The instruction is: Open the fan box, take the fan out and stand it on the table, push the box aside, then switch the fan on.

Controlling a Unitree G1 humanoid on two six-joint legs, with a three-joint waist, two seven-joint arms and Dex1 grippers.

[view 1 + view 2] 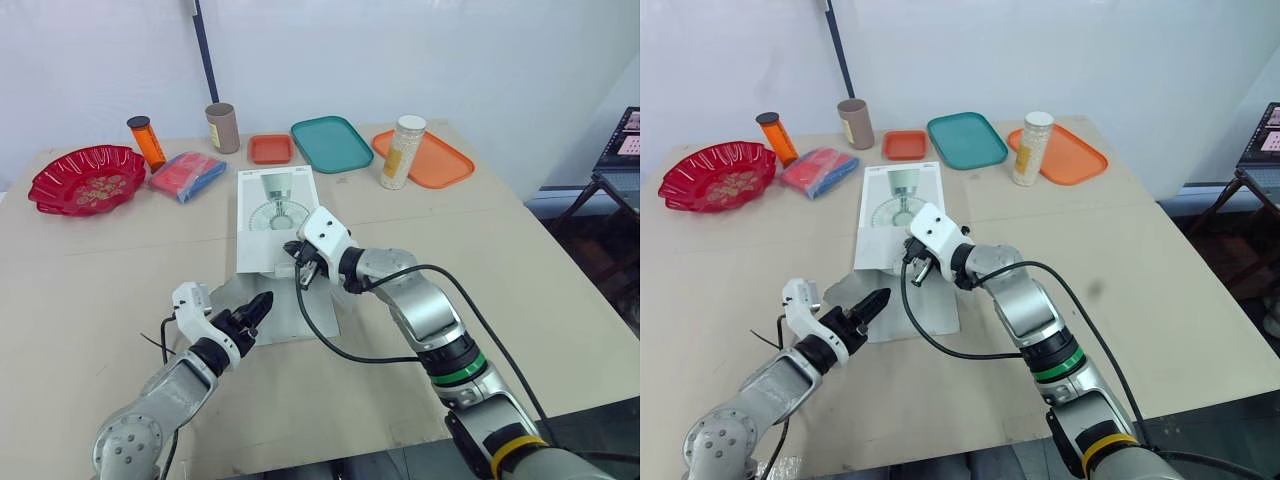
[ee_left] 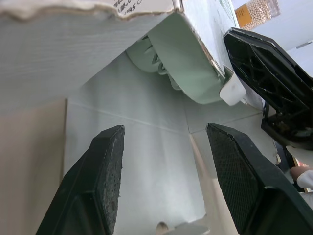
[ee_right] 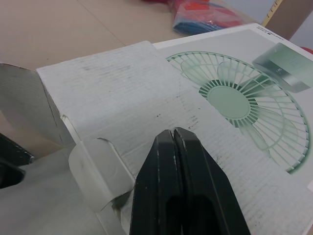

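Note:
The white fan box (image 1: 275,215), printed with a green fan, lies flat in the middle of the table. Its near end is open, with the flaps (image 1: 300,315) spread out on the tabletop. My left gripper (image 1: 262,303) is open and points into that open end, just above the bottom flap. In the left wrist view the pale green fan (image 2: 161,63) shows inside the box between the fingers (image 2: 110,161). My right gripper (image 3: 173,134) is shut with nothing in it, its tips over the top panel at the open end, beside a small tuck flap (image 3: 98,166).
Along the far edge stand a red bowl (image 1: 88,178), an orange bottle (image 1: 147,140), a blue and red packet (image 1: 187,175), a brown tube (image 1: 222,127), a small orange tray (image 1: 271,149), a teal tray (image 1: 332,143), a bean jar (image 1: 402,152) and an orange tray (image 1: 440,162).

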